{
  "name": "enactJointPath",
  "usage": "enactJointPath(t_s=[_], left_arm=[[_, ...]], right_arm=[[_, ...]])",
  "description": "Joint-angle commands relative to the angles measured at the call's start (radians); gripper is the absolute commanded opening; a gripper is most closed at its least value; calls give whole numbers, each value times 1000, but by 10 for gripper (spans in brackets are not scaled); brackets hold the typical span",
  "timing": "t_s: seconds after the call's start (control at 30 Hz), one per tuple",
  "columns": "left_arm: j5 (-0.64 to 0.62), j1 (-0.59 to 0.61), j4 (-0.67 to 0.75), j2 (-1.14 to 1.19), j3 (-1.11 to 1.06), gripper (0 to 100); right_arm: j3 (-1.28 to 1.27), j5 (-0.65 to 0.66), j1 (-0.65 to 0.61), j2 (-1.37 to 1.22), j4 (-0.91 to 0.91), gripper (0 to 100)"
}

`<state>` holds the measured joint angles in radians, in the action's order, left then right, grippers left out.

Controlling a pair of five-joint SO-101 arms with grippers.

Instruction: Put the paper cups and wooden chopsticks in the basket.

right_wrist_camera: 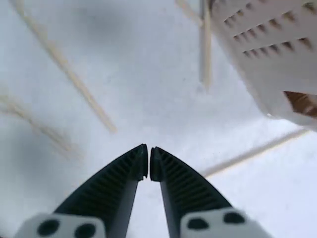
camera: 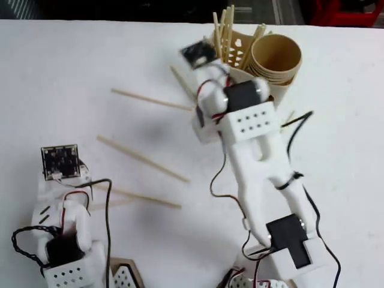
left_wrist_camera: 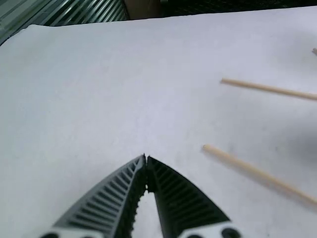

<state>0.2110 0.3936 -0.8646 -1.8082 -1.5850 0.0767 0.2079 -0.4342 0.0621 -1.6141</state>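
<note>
The paper cups [camera: 276, 57] sat nested in a stack inside the basket [camera: 239, 43], up at the far side of the table [camera: 72, 60]. Beside them in that same basket, a bunch of wooden chopsticks [camera: 224, 29] stood on end, tips poking above the rim. Not all were home, though: loose sticks lay out on the white top. One long stick [camera: 150, 99] lay off to the left of the basket, a second stick [camera: 143, 158] lay nearer the arms, and a third stick [camera: 143, 197] nearer still. All three slanted much the same way and lay apart from one another. A fourth stick [camera: 182, 82], partly hidden by the arm, lay just beside the basket's wall. The right arm [camera: 258, 156] stretched across the table to the basket. Its wrist view put the right gripper [right_wrist_camera: 148, 163] over the table near the perforated wall, jaws pressed together with nothing between them. The left gripper [left_wrist_camera: 146, 171] was clenched too and empty, over bare table at the near left, with two of the loose sticks lying near it but apart.
</note>
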Motion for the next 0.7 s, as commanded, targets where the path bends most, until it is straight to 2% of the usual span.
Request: enactJointPath(t_s=[0.0, 0.23, 0.43, 0.53, 0.67], left_arm=[[9, 2, 21, -10, 8, 28], [64, -7, -37, -7, 83, 28], [189, -131, -183, -5, 161, 28], [259, -183, -253, -5, 206, 28], [354, -205, -328, -4, 258, 46]], right_arm=[[-98, -6, -21, 58, 70, 19], [-445, -5, -4, 208, 346, 19], [-698, -12, 125, 337, 634, 19], [-756, -12, 191, 352, 739, 19], [-764, -18, 228, 335, 777, 21]])
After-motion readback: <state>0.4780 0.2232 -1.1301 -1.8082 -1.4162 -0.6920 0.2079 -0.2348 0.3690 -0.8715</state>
